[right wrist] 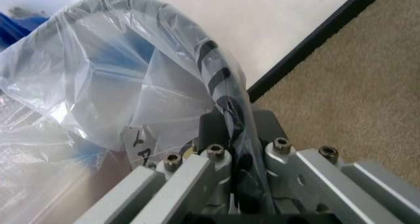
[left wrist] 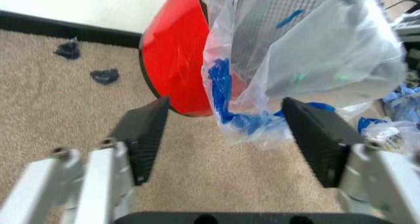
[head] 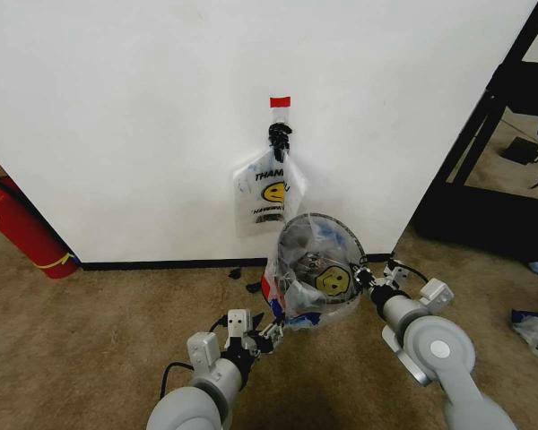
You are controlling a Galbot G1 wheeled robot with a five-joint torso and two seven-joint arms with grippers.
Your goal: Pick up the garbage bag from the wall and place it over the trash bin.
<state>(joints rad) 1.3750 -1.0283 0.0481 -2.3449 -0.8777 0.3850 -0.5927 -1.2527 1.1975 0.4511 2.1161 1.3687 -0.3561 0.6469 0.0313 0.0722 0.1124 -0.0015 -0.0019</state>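
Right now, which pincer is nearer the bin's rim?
Right. The right pincer is shut on the garbage bag at the trash bin rim; the left pincer is open, beside the bin.

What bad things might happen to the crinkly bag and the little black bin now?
The right gripper is shut on the thin translucent garbage bag at the rim of the black wire-mesh trash bin; a pull might tear it or tip the bin. The open left gripper hangs by the bag's loose edge and might snag it.

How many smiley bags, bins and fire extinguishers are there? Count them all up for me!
Smiley bags: 2, the garbage bag over the bin and the one hanging on the wall hook
Trash bin: 1
Fire extinguisher: 1
Total: 4
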